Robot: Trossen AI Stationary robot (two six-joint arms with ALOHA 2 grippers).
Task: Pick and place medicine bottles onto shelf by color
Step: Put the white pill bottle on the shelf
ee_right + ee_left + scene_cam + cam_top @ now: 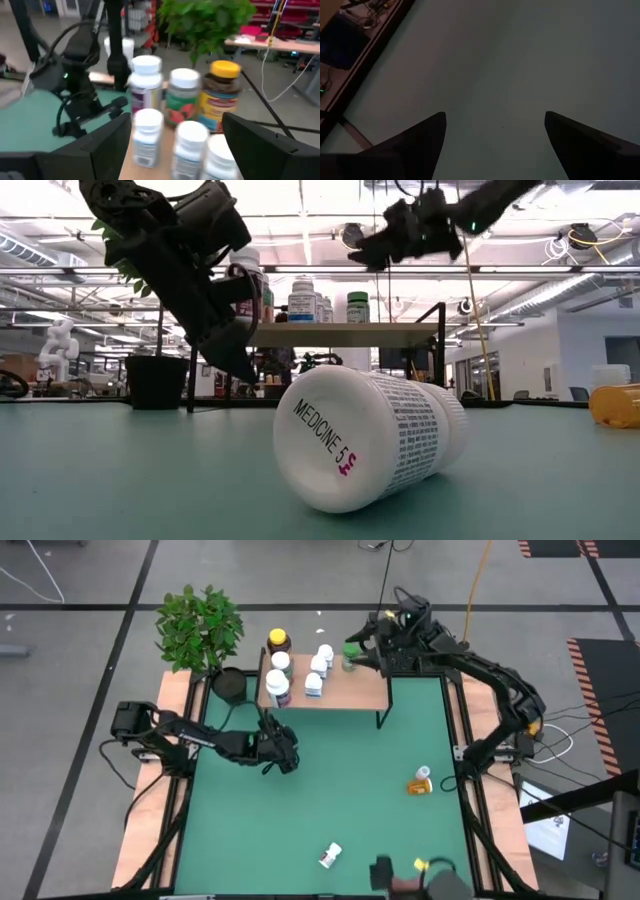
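Observation:
The shelf [345, 692] stands at the table's far edge with several medicine bottles upright on its wood top: an amber one with a yellow cap [279, 640], white ones [318, 668] and a green one [349, 660] at its right end. My right gripper [360, 648] hangs open just above and to the right of the green bottle [357, 306], touching nothing. My left gripper [285, 758] is open over bare green table in front of the shelf's left end. A white bottle [365, 440] and an orange one [420, 782] lie on their sides on the table.
A black pot [230, 685] with a leafy plant [200, 625] stands left of the shelf. Another object with a yellow part [420, 865] sits at the table's near edge. Open green surface lies between the shelf and the lying bottles.

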